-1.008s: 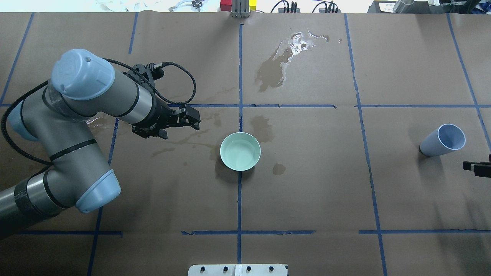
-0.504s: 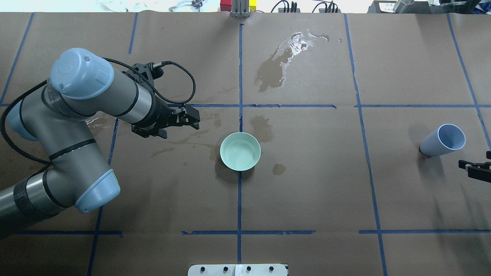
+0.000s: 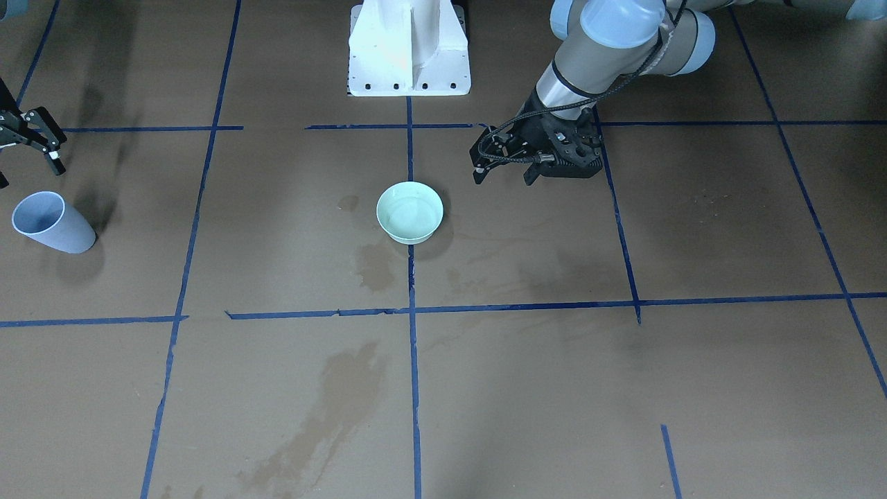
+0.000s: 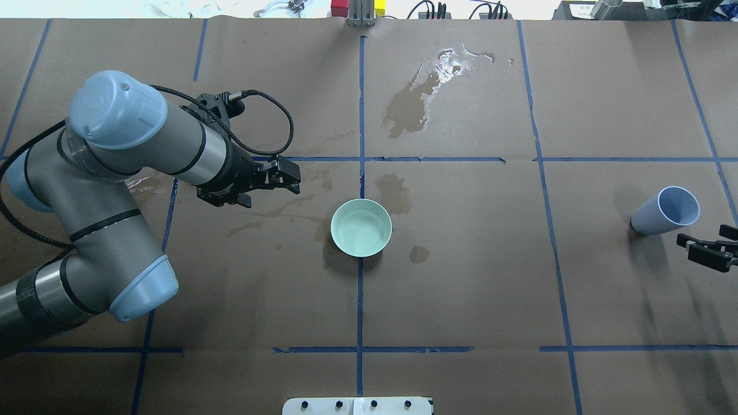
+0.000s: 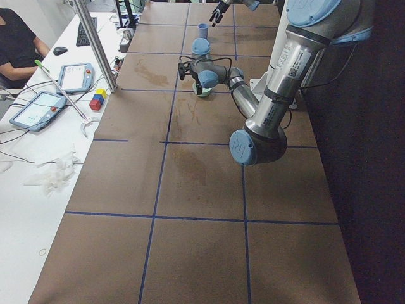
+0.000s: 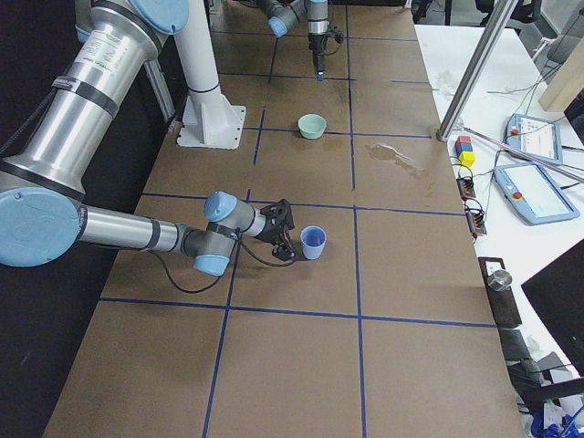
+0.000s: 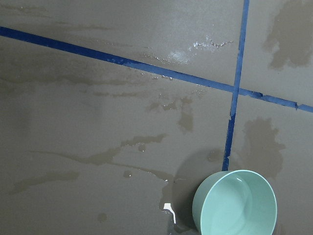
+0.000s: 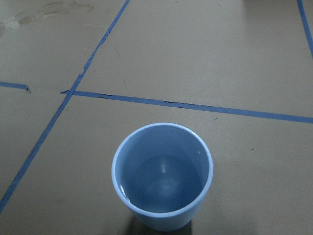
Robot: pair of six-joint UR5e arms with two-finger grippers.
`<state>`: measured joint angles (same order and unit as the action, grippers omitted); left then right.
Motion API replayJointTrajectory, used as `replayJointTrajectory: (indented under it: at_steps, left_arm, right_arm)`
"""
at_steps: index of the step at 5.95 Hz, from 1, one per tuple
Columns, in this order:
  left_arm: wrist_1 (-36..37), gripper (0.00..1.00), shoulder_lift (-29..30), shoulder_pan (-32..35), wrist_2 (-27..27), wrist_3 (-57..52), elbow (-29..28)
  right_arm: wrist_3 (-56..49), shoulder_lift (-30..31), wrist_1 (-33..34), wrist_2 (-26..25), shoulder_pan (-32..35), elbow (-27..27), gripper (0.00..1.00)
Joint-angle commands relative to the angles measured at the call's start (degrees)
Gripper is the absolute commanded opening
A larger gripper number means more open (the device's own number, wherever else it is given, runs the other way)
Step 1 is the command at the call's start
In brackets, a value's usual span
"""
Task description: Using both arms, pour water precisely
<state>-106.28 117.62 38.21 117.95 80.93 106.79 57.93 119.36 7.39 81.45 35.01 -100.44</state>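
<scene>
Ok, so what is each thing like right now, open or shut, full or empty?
Blue cup: upright, with some water in it.
Green bowl: upright; I can't tell what's inside.
Left gripper: open, empty, apart from the bowl.
Right gripper: open, empty, beside the cup, not touching it.
Brown paper: wet in patches, with one shiny puddle.

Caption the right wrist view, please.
Pale blue plastic cup of clear water upright on blue-taped brown paper.
</scene>
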Motion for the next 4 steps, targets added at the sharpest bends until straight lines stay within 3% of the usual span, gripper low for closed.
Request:
replayJointTrajectory:
  at_steps: [1, 3, 4]
  left_arm:
    - [0.02, 1.0, -0.03, 0.03, 0.0, 0.02, 0.17]
    - [-0.07, 1.0, -0.29, 0.11, 0.0, 0.02, 0.26]
    - [-0.07, 1.0, -0.38, 0.11, 0.0, 0.02, 0.52]
  right_arm:
    - [4.1, -0.09, -0.19, -13.69, -9.28, 0.94, 0.99]
    - [4.29, -0.79, -0.27, -22.35, -13.98, 3.56, 0.99]
    - [4.81, -1.15, -0.28, -23.78, -14.52, 3.67, 0.99]
